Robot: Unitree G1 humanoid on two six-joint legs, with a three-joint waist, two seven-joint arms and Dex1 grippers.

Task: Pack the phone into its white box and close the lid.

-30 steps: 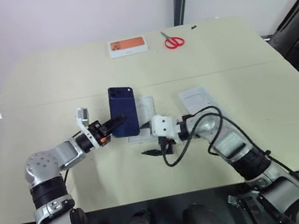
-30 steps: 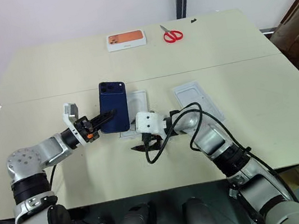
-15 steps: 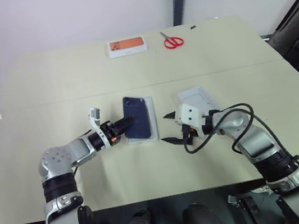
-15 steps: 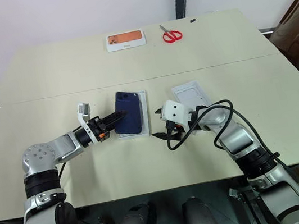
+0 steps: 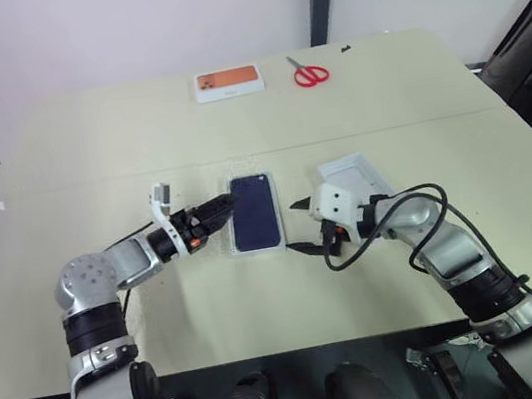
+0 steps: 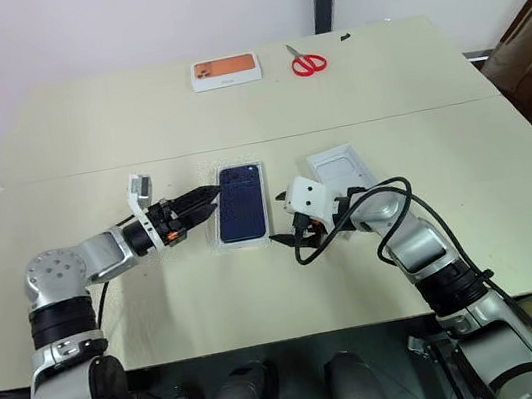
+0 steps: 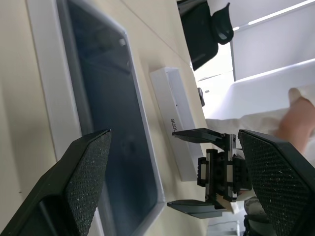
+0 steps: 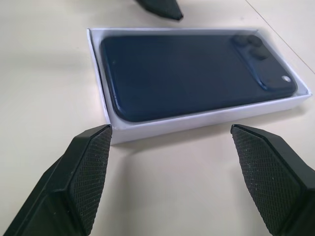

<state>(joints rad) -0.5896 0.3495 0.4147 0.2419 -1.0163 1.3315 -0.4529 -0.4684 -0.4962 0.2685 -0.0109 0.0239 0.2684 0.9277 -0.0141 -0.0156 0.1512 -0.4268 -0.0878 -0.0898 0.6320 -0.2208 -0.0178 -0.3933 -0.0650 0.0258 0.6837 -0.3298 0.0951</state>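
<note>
The left gripper (image 5: 230, 205) sits at the left edge of the white box (image 5: 235, 250), its fingers spread wide and holding nothing. The phone (image 5: 255, 211) lies flat inside the box, camera corner at the far end, so the packing step looks done. Just right of the box, the right gripper (image 5: 297, 227) hovers low over the table (image 5: 89, 167), also wide open and empty. The lid (image 5: 367, 169) lies behind that hand, partly hidden by it.

Next comes the closing: I'd say one hand has to reach the lid, pick it up by an edge and set it squarely over the box.

A second ago the left gripper held the phone tilted up above the box, with the right hand close under it; now the phone is released and the right hand has drawn off rightward.
</note>
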